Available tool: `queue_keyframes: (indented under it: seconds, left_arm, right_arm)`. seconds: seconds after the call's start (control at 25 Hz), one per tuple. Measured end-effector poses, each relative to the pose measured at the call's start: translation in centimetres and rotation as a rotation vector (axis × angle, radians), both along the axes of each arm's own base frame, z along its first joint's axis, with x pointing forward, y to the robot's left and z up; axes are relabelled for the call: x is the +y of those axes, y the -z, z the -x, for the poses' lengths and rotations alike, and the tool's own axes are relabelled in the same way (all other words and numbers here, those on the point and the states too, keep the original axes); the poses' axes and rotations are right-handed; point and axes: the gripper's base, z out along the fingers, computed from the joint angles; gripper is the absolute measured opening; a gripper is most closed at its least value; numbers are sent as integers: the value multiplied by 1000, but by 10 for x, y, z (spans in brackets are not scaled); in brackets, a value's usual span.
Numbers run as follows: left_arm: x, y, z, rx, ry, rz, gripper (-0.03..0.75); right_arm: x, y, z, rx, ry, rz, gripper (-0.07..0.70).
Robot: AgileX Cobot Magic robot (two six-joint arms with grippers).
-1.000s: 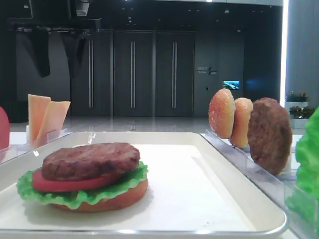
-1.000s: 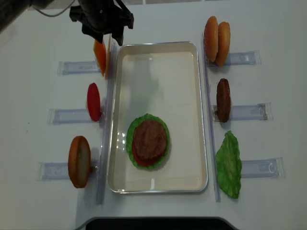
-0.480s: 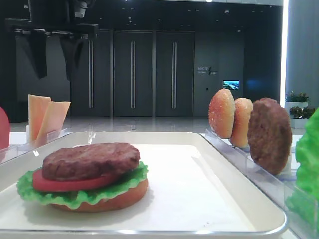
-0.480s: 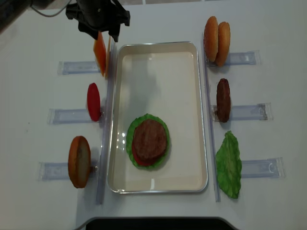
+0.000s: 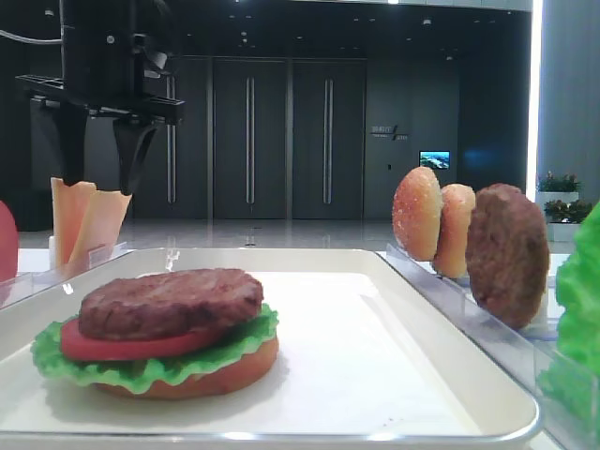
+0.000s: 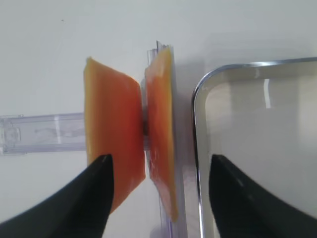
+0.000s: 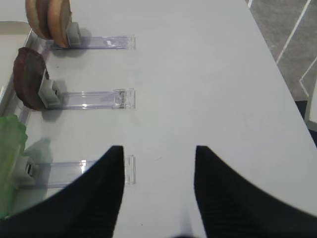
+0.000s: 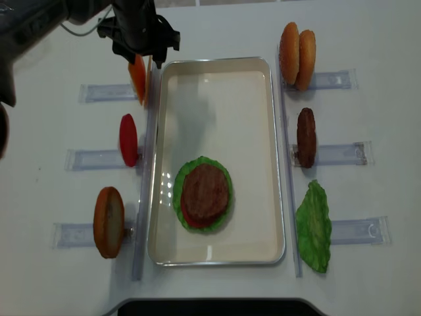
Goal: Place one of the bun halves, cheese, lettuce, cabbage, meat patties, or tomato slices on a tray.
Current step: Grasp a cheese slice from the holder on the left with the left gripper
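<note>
Matte white tabletop (image 8: 217,26), overhead view; smooth, lightly shadowed around the stacked food. Large cream-white rectangular tray with raised shiny rim (image 8: 279,164) at frame centre, long axis running top to bottom. On its lower half: green ruffled lettuce leaf (image 8: 181,181) under a red tomato slice (image 8: 194,222) and a dark brown grainy meat patty (image 8: 205,192), stacked on a golden-brown bun half (image 5: 216,373) visible in the low side view.

Clear plastic racks (image 8: 339,153) flanking the tray, three per side. Left column, top to bottom: two thin pale orange cheese slices (image 8: 137,77) standing on edge, red disc, bun half. Right column: two buns, patty, lettuce.

Left gripper (image 6: 159,168) poised at upper left of the overhead frame, directly above the cheese slices; black fingers (image 6: 94,183) spread wide, straddling both slices, not touching, holding nothing.

Right gripper (image 7: 157,163) low in its wrist view over bare table right of the racks; jaws apart, holding nothing.

Side view background: dark room, tall dark panelled doors (image 5: 286,141), small lit screen (image 5: 434,159), potted plants (image 5: 560,183) at far right, pale glossy floor.
</note>
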Motion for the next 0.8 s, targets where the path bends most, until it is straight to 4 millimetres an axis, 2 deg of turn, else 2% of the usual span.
queue_keyframes:
  seconds: [0.24,0.56,0.8]
  left_arm:
    - [-2,8,-6,-24,13,-2,465]
    - [-5,31,-12,2,21,-11,463]
    - [-5,32,-13,-3,25,-8,446]
  right_arm:
    - [0,0,0,0,0,0,319]
    - [0,0,0,0,0,0,319]
    - [0,0,0,0,0,0,319]
